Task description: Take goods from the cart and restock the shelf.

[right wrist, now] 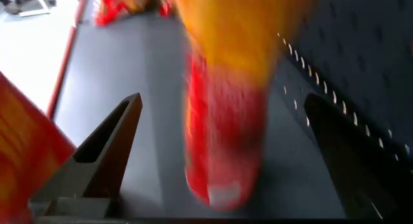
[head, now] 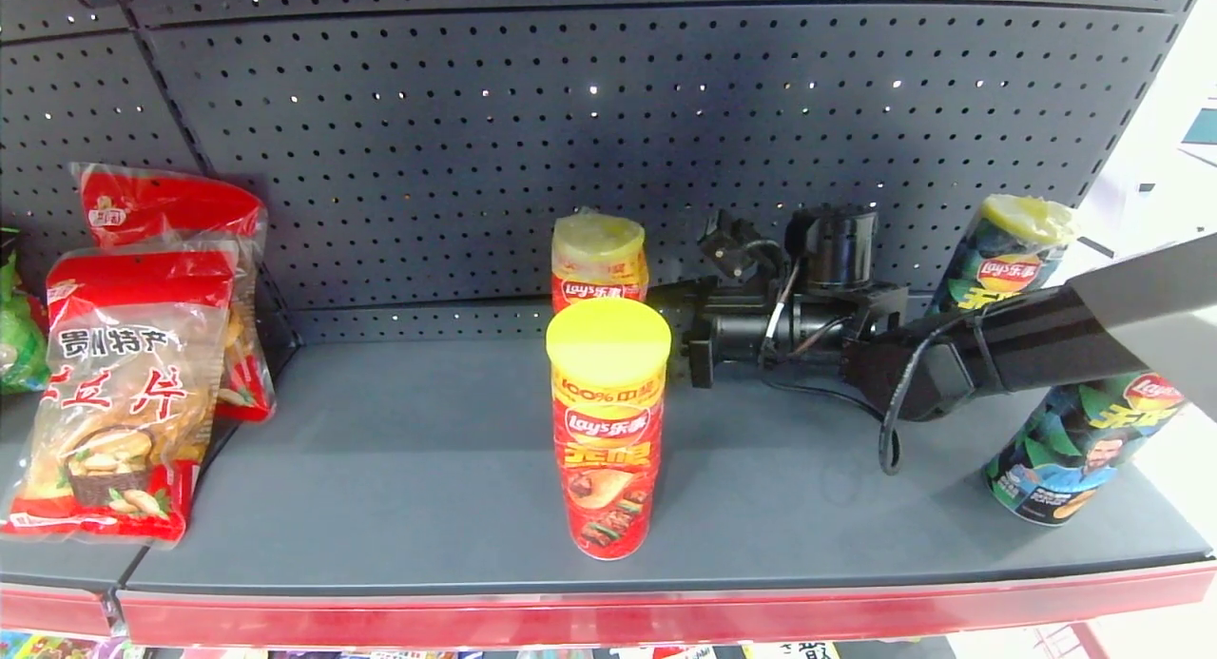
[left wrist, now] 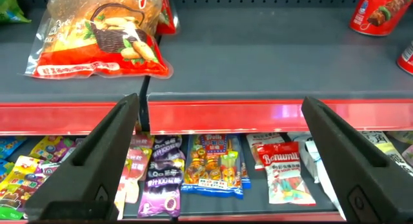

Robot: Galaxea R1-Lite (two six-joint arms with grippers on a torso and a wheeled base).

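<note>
Red and yellow-lidded, the rear can (head: 599, 260) stands upright on the grey shelf (head: 380, 488), just ahead of the right hand (head: 683, 340) and in line with the gap between its released, wide-spread fingers. The front can (head: 608, 431) stands beside that hand. The left hand (left wrist: 221, 101) hangs open, grasping nothing, facing candy packets (left wrist: 213, 166) beyond it.

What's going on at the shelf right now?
The right gripper is open at the back of the shelf, straddling the rear red can, which stands behind a second red can. The left gripper hangs open in front of the shelf's red edge, holding nothing.
</note>
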